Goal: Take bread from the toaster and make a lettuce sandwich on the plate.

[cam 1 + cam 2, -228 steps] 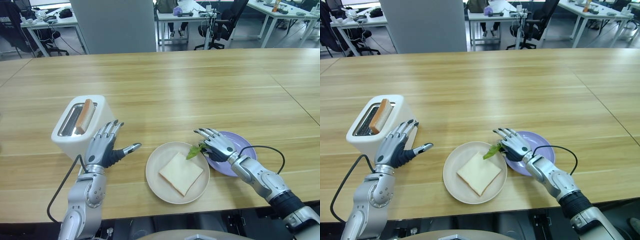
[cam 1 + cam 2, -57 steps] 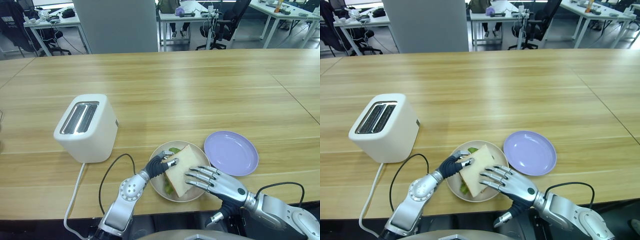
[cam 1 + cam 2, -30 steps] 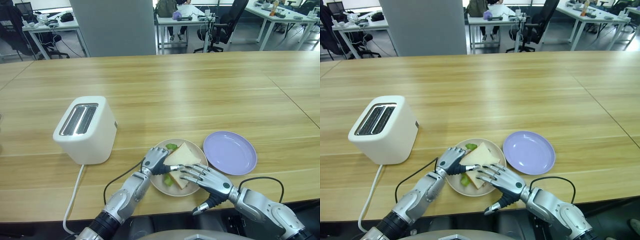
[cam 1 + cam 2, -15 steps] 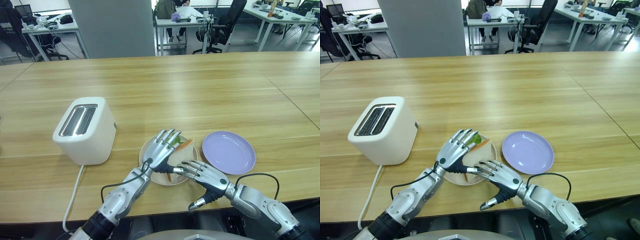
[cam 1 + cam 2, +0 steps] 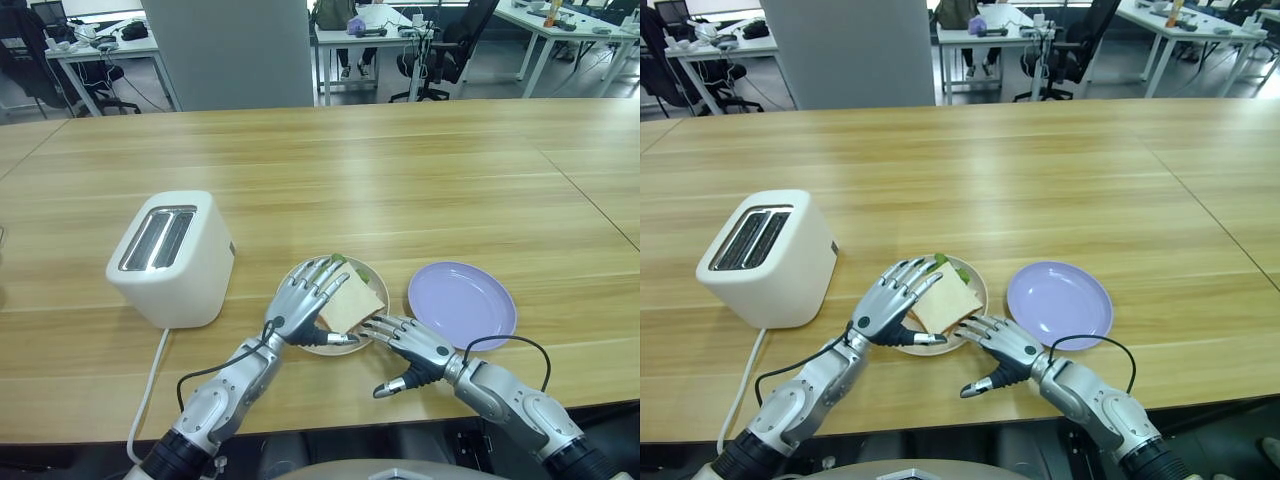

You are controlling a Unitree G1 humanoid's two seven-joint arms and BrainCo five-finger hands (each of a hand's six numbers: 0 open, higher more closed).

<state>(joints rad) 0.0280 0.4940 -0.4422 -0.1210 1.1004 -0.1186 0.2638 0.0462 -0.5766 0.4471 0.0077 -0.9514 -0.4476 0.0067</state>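
Note:
A beige plate [image 5: 382, 293] near the table's front edge holds a sandwich: a top bread slice [image 5: 351, 305] with green lettuce [image 5: 359, 272] peeking out at its far edge. My left hand [image 5: 303, 306] hovers over the plate's left side, fingers spread and holding nothing. My right hand [image 5: 404, 346] hovers open above the table just in front and to the right of the plate, its fingertips close to the rim. The white toaster [image 5: 171, 256] stands to the left with both slots empty.
An empty purple plate [image 5: 463, 303] lies just right of the beige one, behind my right forearm. The toaster's white cord [image 5: 150, 375] runs off the front edge. Office desks and chairs stand beyond the table's far edge.
The left hand has let go of the top slice, which now lies flat on the lettuce, and drawn slightly left. The right hand has moved to the beige plate's front-right rim.

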